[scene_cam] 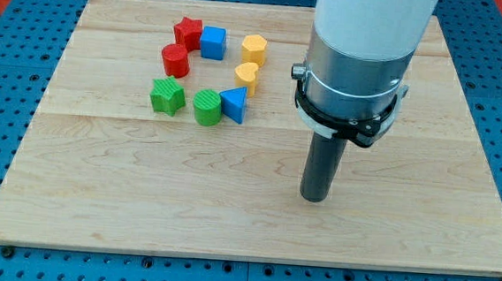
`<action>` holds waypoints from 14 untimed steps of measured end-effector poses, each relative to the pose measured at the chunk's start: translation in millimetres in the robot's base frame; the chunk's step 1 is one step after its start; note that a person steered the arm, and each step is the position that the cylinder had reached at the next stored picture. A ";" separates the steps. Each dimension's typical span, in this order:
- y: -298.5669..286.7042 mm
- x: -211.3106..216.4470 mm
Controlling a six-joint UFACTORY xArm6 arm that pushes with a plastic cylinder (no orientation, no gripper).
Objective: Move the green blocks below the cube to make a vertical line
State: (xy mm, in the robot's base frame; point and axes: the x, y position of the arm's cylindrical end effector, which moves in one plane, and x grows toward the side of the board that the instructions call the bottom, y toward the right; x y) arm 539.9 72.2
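Wooden board (pixel 254 220), green star (pixel 167 96) and green cylinder (pixel 207 107) below blue cube (pixel 213 42), my tip (pixel 314 199) well right, no claw.

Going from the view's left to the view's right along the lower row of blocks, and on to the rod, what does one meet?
green star block → green cylinder → blue triangular block → my tip, apart from the blocks, toward the view's right and bottom.
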 end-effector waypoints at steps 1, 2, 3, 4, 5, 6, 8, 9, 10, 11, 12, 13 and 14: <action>-0.3 0.0; -33.9 3.1; -164.1 -21.7; -215.5 -92.7; -203.5 -114.6; -179.8 -139.2; -171.7 -155.6; -193.8 -155.6; -232.5 -156.0; -223.6 -173.9; -190.0 -188.3; -170.8 -188.2; -193.6 -162.8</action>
State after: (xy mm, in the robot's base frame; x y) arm 377.1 -121.4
